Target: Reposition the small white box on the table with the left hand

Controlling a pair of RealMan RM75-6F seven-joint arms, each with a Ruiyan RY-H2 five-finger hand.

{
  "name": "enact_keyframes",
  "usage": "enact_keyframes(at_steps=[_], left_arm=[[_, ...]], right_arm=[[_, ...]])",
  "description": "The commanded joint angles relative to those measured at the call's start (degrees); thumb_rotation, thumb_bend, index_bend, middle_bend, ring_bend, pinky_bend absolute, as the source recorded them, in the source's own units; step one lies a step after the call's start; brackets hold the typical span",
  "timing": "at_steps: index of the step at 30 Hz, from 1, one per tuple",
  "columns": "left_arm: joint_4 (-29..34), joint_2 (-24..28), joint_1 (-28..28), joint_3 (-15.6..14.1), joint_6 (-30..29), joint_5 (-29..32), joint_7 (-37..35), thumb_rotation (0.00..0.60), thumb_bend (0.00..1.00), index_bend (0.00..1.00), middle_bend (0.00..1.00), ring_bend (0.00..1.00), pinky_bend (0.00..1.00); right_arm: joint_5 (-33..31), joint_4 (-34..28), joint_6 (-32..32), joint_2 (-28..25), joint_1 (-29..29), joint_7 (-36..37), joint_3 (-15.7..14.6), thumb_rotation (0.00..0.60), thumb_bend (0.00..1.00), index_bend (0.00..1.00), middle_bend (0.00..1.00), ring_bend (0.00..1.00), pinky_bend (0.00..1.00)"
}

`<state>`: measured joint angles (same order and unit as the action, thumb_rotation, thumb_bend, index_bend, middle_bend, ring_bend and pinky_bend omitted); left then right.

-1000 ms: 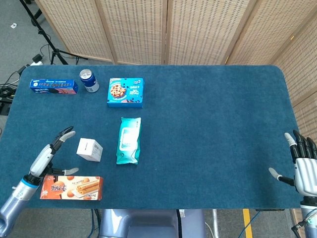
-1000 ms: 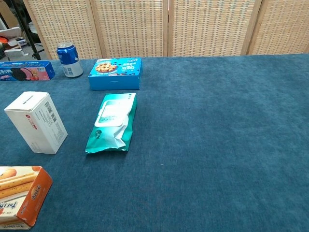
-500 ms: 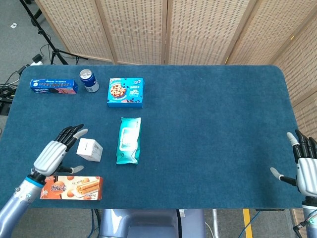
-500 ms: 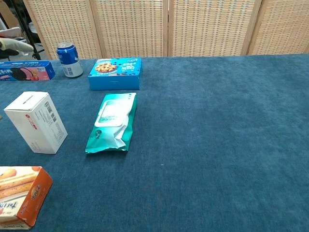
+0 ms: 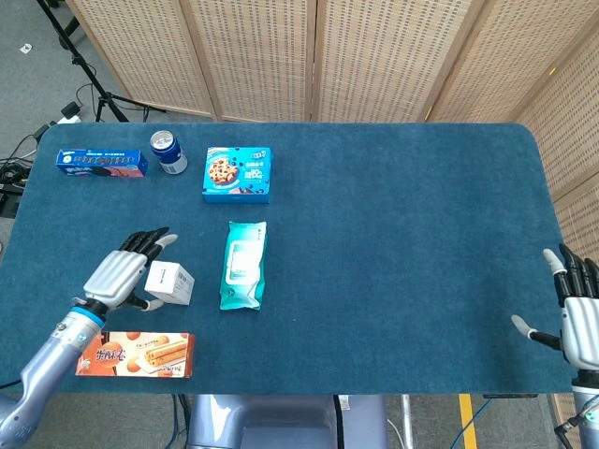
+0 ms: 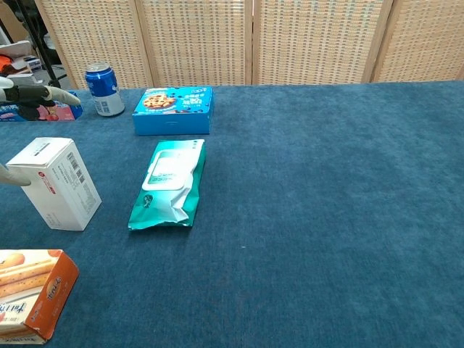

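Left hand reaches forward from lower left, forearm angled up, fingers spread (only fingertips show in chest view). Right hand hangs at lower right edge, fingers apart, thumb out, holding nothing.

Wipes pack just right of small white box, biscuit box near front; table open on the right.

I count one small white box, one teal wipes packet, one blue can, one blue cookie box, one long blue biscuit box, one orange biscuit box, and my two hands: left hand, right hand.
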<state>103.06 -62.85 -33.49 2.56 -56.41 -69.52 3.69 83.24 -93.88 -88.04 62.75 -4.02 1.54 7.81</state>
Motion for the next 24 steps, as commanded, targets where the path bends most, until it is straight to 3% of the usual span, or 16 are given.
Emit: enact_keyframes(at_steps=[1, 5, 9, 13, 20, 24], left_arm=[[-0.5, -0.5, -0.8, 0.2, 1.4, 1.3, 1.6, 0.6, 0.1, 0.04, 0.0, 0.0, 0.0], [-1.0, -1.1, -1.7, 0.4, 2.4, 3.5, 4.5, 0.6, 0.11, 0.17, 0.13, 0.03, 0.07], [-1.2, -1.9, -2.1, 0.6, 2.1, 5.1, 7.1, 0.6, 0.14, 0.36, 0.32, 0.17, 0.15], [-1.3, -2.5, -2.0, 0.8, 1.4, 6.7, 9.1, 0.6, 0.17, 0.47, 0.43, 0.26, 0.23], [-1.0, -2.2, -1.2, 1.5, 0.1, 8.0, 8.3, 0.6, 0.21, 0.49, 0.45, 0.27, 0.25], [-1.3, -1.6, 0.7, 2.7, -1.0, 5.2, 0.5, 0.6, 0.21, 0.49, 0.45, 0.27, 0.26]], right_arm=[[-0.1, 0.0, 0.1, 0.0, 0.0, 0.1, 0.0, 0.6, 0.0, 0.0, 0.0, 0.0, 0.0], [-0.3, 0.1, 0.2, -0.1, 0.0, 0.5, 0.1, 0.6, 0.0, 0.0, 0.0, 0.0, 0.0], [-0.4, 0.2, 0.4, -0.3, -0.1, 1.0, 0.2, 0.6, 0.0, 0.0, 0.0, 0.0, 0.0], [-0.5, 0.2, 0.5, -0.4, -0.1, 1.4, 0.2, 0.6, 0.0, 0.0, 0.0, 0.0, 0.0], [-0.5, 0.2, 0.6, -0.5, -0.1, 1.8, 0.2, 0.6, 0.0, 0.0, 0.0, 0.0, 0.0], [-0.5, 0.2, 0.5, -0.5, 0.0, 1.9, 0.2, 0.6, 0.0, 0.0, 0.0, 0.0, 0.0]])
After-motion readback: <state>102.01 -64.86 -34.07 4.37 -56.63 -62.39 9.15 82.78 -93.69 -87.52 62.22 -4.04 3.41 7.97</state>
